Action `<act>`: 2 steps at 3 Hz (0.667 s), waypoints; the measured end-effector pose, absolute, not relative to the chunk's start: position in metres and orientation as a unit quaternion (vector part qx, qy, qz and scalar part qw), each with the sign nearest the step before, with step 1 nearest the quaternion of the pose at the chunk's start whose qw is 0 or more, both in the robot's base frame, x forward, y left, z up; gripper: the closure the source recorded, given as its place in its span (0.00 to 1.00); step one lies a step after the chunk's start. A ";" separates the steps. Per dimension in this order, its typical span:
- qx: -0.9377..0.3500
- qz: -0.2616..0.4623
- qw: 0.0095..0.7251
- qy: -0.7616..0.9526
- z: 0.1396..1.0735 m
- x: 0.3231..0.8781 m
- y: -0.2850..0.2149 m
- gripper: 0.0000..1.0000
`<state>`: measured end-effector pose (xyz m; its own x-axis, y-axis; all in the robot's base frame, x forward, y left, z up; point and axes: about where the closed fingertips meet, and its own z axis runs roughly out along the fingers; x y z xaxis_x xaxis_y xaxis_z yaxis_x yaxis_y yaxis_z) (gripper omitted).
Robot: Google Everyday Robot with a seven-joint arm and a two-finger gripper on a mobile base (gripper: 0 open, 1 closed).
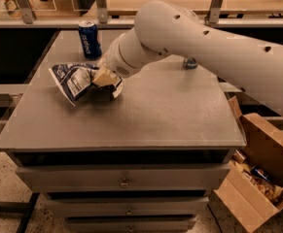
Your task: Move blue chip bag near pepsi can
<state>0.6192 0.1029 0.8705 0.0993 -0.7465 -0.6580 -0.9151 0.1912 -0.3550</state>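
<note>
The blue chip bag (72,80), crumpled navy foil with white print panels, hangs a little above the left part of the grey table top (170,115). My gripper (105,81) is shut on the bag's right end, its tan fingers (102,76) pinching the foil. The pepsi can (89,39), dark blue with white lettering and a silver top, stands upright at the back left, a short way beyond the bag. My white arm reaches in from the right and hides part of the table's back.
A second can (189,62) peeks out below my arm at the back right. Drawers (124,181) fill the cabinet front. An open cardboard box (257,178) with clutter sits on the floor at the right. A railing runs behind the table.
</note>
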 end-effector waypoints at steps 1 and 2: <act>-0.619 0.103 0.404 0.666 0.870 0.648 0.092 1.00; -0.618 0.109 0.413 0.660 0.868 0.673 0.089 1.00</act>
